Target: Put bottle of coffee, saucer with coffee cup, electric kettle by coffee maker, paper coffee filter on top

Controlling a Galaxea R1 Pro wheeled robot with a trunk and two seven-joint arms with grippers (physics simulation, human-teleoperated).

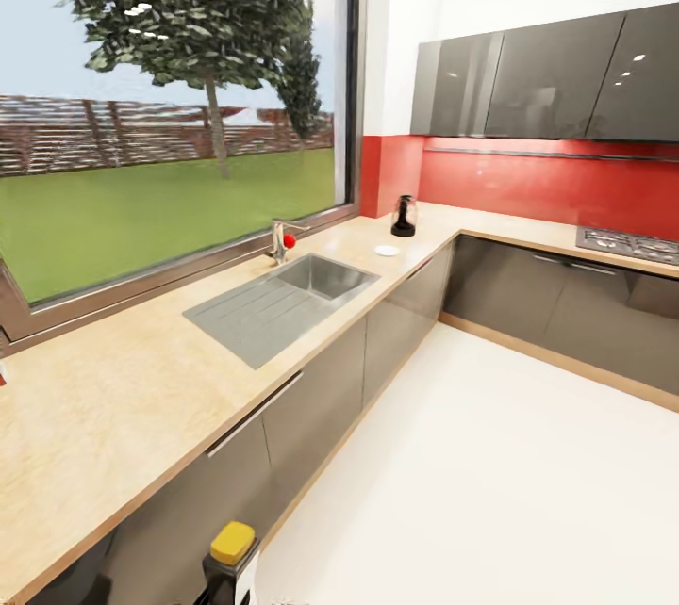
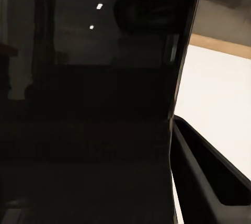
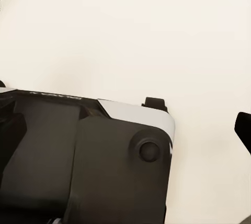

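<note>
In the head view a small black appliance point(image 1: 404, 216), apparently the coffee maker, stands in the far counter corner against the red backsplash. A small white disc point(image 1: 387, 251), perhaps the saucer, lies flat on the countertop just in front of it. The cup, filter and kettle are out of view. My left gripper holds the glossy dark coffee bottle point(image 2: 104, 103). A dark fingertip point(image 3: 243, 129) of my right gripper pokes in over the pale floor, above my own black base point(image 3: 83, 156).
A light wooden L-shaped countertop point(image 1: 123, 398) runs under a large window. It holds a steel sink point(image 1: 283, 299) with a red-knobbed faucet point(image 1: 283, 240) and a gas hob point(image 1: 627, 245) at far right. Dark upper cabinets point(image 1: 547, 77) hang above. White floor point(image 1: 490, 473) stretches to the right.
</note>
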